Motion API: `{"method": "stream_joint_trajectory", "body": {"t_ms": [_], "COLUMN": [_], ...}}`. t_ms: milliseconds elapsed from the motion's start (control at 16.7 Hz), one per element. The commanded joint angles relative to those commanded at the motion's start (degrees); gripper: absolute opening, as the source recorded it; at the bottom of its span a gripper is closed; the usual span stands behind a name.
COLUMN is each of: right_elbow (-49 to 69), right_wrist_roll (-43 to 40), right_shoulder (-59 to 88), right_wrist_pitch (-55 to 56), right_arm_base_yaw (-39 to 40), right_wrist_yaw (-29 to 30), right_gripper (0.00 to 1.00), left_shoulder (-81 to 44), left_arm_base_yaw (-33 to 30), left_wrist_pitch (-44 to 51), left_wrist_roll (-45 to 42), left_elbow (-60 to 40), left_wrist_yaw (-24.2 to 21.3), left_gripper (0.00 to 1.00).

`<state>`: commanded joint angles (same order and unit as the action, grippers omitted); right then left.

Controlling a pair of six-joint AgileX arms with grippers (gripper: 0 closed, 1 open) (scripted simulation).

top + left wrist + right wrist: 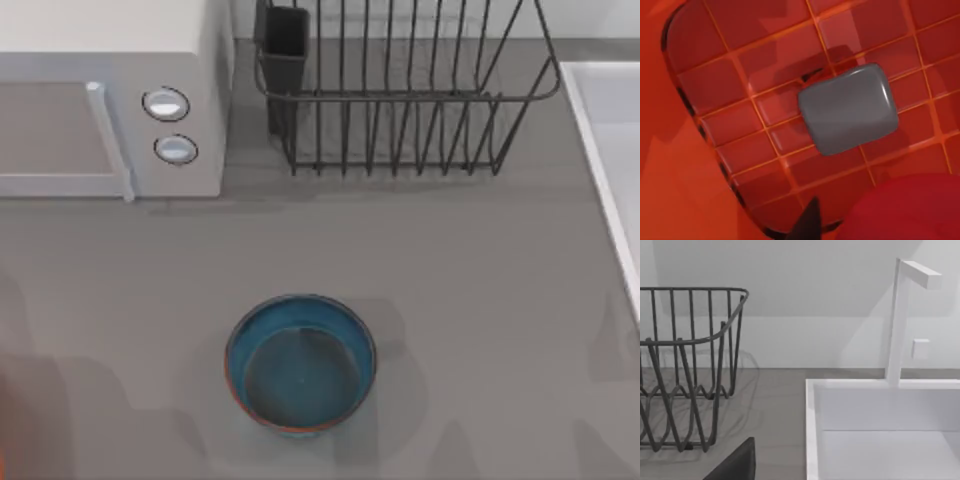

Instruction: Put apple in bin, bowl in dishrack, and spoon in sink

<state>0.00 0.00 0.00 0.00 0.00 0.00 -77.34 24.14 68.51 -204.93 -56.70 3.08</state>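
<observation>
The blue-teal bowl (300, 362) stands upright and empty near the table's front middle. In the left wrist view the red apple (905, 210) is large and close, pressed against a dark fingertip (810, 222) of my left gripper (840, 227), which is shut on it. Both hang over the red grid floor of the bin (750, 125), whose edge shows at the table's front left (3, 425). The dishrack (400, 90) stands at the back middle and the sink (610, 150) at the right edge. The spoon is out of view. A dark part of my right gripper (735, 465) shows between the dishrack (685, 365) and the sink (812, 430).
A white box with two round knobs (110, 100) fills the back left corner. A grey rounded square (847, 110) lies on the bin floor. A white tap (897, 320) rises behind the sink. Bare grey tabletop surrounds the bowl.
</observation>
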Motion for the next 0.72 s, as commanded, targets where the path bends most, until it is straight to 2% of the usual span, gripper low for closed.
{"method": "stream_joint_trajectory", "body": {"t_ms": [180,420,720], "right_elbow": [0.00,0.00,0.00], "right_wrist_roll": [0.00,0.00,0.00], "right_shoulder": [0.00,0.00,0.00], "right_wrist_pitch": [0.00,0.00,0.00], "right_arm_base_yaw": [0.00,0.00,0.00], "right_wrist_yaw": [0.00,0.00,0.00], "right_gripper": [1.00,1.00,1.00], "left_shoulder": [-0.47,-0.51,-0.51], "left_arm_base_yaw": [0.25,0.28,0.28], "left_wrist_pitch": [-4.87,-5.31,-5.31], "left_wrist_roll": [-0.28,-0.29,-0.29], "left_elbow": [4.64,5.07,5.07], "left_wrist_yaw": [-0.02,-0.04,-0.04], "left_gripper": [0.00,0.00,0.38]}}
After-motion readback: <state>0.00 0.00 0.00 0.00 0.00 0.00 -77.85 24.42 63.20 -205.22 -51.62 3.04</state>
